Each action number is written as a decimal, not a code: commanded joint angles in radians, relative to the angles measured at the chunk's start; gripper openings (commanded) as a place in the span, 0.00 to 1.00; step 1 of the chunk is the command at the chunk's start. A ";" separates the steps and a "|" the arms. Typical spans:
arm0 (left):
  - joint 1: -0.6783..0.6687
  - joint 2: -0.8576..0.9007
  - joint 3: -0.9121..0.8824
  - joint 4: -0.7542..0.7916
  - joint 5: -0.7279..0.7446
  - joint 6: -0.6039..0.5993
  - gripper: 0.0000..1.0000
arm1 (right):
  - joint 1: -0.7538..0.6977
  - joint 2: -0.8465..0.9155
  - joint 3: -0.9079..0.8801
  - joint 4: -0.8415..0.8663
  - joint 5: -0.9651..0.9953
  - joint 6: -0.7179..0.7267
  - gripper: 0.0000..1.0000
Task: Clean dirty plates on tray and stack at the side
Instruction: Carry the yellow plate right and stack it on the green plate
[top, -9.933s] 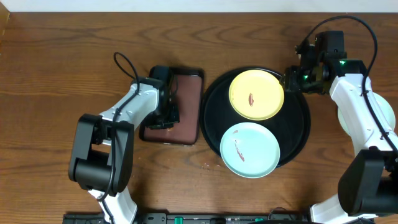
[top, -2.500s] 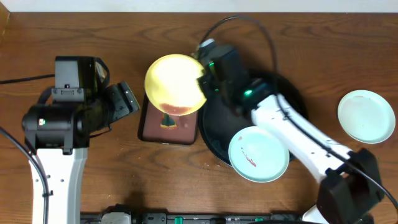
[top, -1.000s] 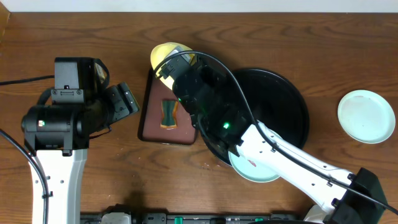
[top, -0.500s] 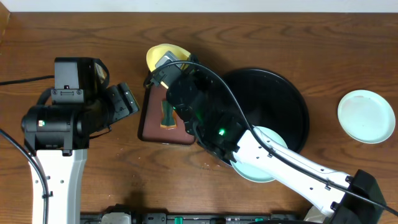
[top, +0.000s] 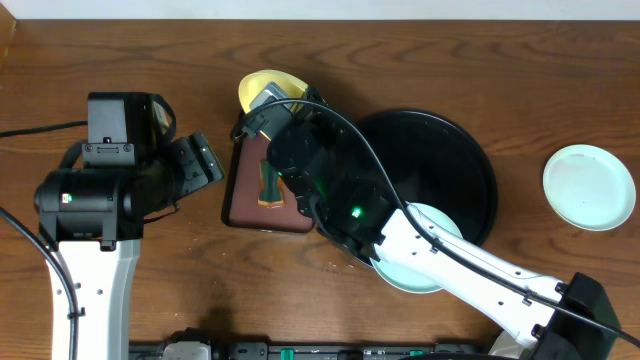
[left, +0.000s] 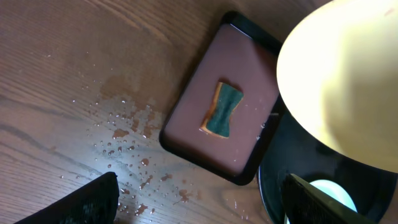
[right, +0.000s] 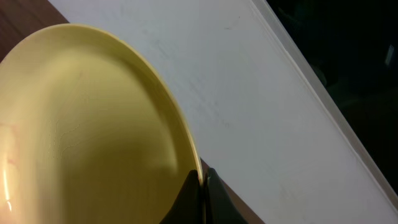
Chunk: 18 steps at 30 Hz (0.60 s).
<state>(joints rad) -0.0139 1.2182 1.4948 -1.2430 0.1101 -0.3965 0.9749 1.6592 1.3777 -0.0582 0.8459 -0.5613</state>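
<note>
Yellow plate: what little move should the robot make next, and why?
Probably move the plate back toward the black tray with the right gripper and set it down. The right gripper pinches the yellow plate by its rim, tilted near the small brown tray. The sponge lies loose on that tray, and the left gripper hangs open above it with nothing to wipe with.

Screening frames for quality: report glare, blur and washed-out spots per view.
Left wrist: the yellow plate is washed out near white, its edge soft; the sponge is sharp; droplets glint on the table. Right wrist: the plate looms close and soft, evenly lit. Overhead: even light, sharp, no strong glare.
</note>
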 joint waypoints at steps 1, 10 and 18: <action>0.004 -0.002 0.021 -0.003 0.010 -0.005 0.84 | 0.008 -0.029 0.002 0.006 0.018 0.006 0.01; 0.004 -0.002 0.021 -0.003 0.010 -0.005 0.84 | -0.133 -0.025 0.005 -0.228 -0.182 0.430 0.01; 0.005 -0.002 0.021 -0.003 0.010 -0.005 0.84 | -0.513 -0.089 0.029 -0.392 -0.915 0.959 0.01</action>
<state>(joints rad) -0.0139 1.2182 1.4948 -1.2465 0.1101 -0.3962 0.6044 1.6318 1.3815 -0.4465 0.2863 0.1081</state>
